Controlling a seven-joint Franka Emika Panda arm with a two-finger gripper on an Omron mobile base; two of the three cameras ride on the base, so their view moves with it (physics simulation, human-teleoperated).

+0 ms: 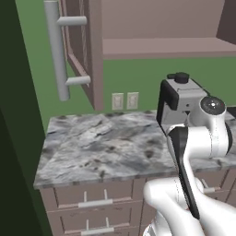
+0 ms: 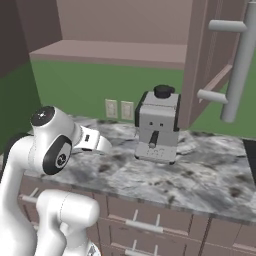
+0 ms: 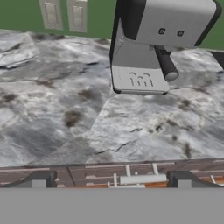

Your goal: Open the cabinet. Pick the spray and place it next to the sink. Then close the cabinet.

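The cabinet (image 1: 161,46) hangs open above the counter. Its left door (image 1: 85,50) with a long grey bar handle (image 1: 56,50) swings out in the left base view. Its right door (image 2: 210,65) and handle (image 2: 240,65) show in the right base view. The shelf that I can see is bare, and the spray is out of view. A black edge of the sink (image 2: 251,152) shows at the far right. My gripper (image 3: 111,180) is open, its fingertips (image 3: 39,179) wide apart over the counter's front edge with nothing between them.
A grey coffee machine (image 2: 157,127) stands on the marbled counter (image 1: 101,147) near the back wall, ahead of my hand (image 3: 162,39). Two wall outlets (image 1: 124,100) sit on the wall to the left of it. Drawers (image 1: 92,200) run under the counter. A dark green wall (image 1: 14,138) closes the left side.
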